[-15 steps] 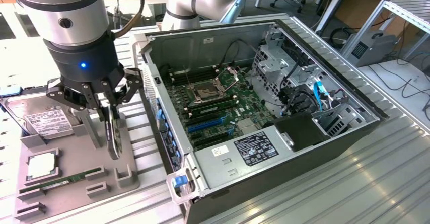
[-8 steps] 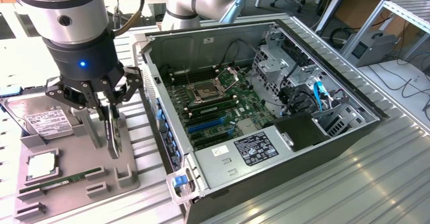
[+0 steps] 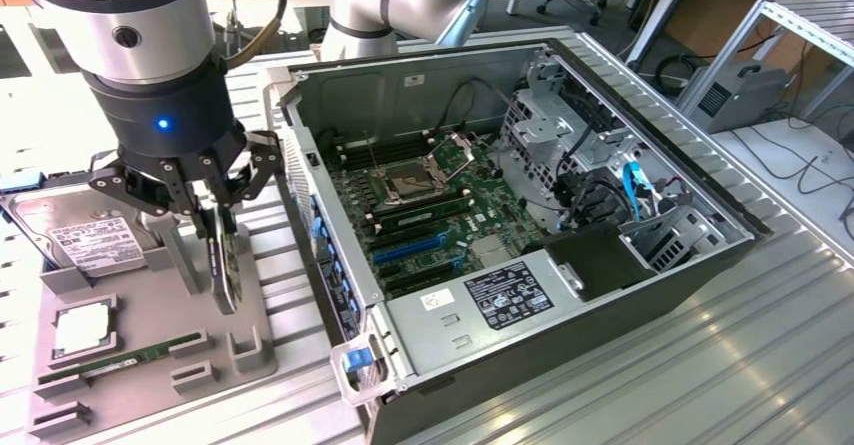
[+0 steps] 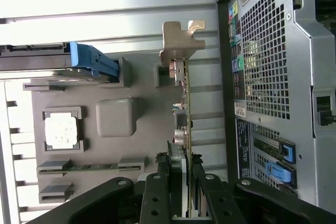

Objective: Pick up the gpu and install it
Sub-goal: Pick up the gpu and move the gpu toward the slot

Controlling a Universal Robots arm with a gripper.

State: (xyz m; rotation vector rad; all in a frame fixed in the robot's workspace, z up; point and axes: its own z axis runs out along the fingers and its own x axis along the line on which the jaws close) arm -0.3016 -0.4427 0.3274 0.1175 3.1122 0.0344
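Gripper (image 3: pixel 214 227) pinches gpu (image 3: pixel 227 277) at tray (image 3: pixel 150 310) (slatted metal table (image 3: pixel 694 365)).

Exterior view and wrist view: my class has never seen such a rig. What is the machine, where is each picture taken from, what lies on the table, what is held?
The machine is a robot arm ending in a gripper, a fingered claw. The exterior view watches from off the arm; the wrist view comes from a camera on its wrist. A grey tray holds a hard drive, a processor chip and a RAM stick. The gripper is closed on the gpu. Beside the tray lies an open computer case.
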